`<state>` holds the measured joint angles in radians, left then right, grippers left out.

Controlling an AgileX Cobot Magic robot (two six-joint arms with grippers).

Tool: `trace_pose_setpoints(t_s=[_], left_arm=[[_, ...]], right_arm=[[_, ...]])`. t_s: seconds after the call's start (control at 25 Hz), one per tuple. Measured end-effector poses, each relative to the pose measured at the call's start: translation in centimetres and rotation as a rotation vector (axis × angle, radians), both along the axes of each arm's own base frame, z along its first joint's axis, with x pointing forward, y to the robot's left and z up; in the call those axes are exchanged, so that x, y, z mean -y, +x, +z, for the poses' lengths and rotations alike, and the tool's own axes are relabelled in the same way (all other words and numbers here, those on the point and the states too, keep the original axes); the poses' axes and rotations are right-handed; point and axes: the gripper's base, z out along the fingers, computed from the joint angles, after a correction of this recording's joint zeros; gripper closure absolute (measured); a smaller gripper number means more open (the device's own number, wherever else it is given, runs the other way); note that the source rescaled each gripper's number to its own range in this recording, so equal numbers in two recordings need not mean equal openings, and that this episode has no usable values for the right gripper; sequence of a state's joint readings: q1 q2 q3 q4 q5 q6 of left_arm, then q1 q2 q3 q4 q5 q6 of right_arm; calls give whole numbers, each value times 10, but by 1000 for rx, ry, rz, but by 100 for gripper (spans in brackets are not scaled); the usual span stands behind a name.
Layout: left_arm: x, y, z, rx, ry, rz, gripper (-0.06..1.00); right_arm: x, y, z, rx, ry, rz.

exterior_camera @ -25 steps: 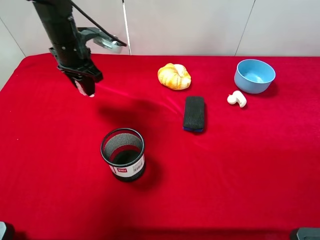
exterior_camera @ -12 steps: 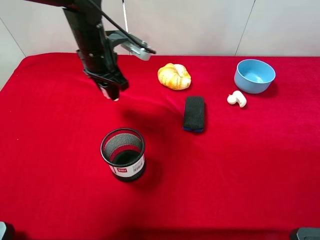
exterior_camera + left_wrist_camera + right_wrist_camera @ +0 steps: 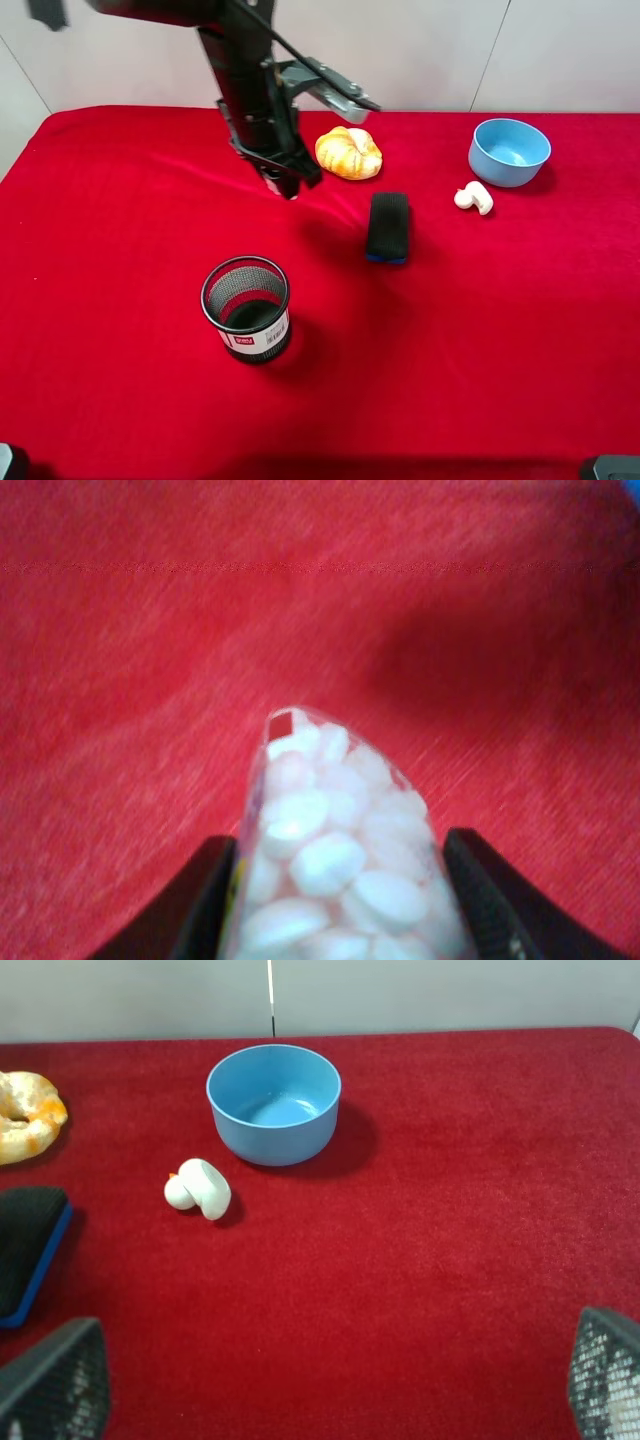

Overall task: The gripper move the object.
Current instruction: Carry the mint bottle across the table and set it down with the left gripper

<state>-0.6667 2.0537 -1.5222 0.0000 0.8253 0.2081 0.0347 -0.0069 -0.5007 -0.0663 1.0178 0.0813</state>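
The black jointed left arm's dark two-fingered claw (image 3: 283,183) has swung from the table's ten o'clock toward its middle and now hangs at eight o'clock of the golden bread roll (image 3: 348,152). Its jaws clamp the small clear bottle of white pills (image 3: 335,850) above the red cloth (image 3: 480,330). The right claw (image 3: 330,1390) has its jaws spread wide.

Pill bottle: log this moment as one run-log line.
left end effector: shut on pill bottle | position: raised, near bread | right end effector: open, empty

Eraser (image 3: 387,227) between mesh cup (image 3: 252,338), front-left, and bowl (image 3: 507,172), back-right; bread (image 3: 348,152) behind.
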Motion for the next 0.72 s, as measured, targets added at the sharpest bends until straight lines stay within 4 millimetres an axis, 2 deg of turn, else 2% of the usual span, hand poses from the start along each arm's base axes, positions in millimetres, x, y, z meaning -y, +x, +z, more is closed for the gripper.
trace_pose_setpoints(t_s=[0.32, 0.72], left_arm=[[39, -2, -13, -11, 8, -67, 94], [58, -13, -34, -59, 16, -92, 94]], right_arm=[[0, 0, 0, 0, 1, 0], [0, 0, 0, -1, 1, 0]])
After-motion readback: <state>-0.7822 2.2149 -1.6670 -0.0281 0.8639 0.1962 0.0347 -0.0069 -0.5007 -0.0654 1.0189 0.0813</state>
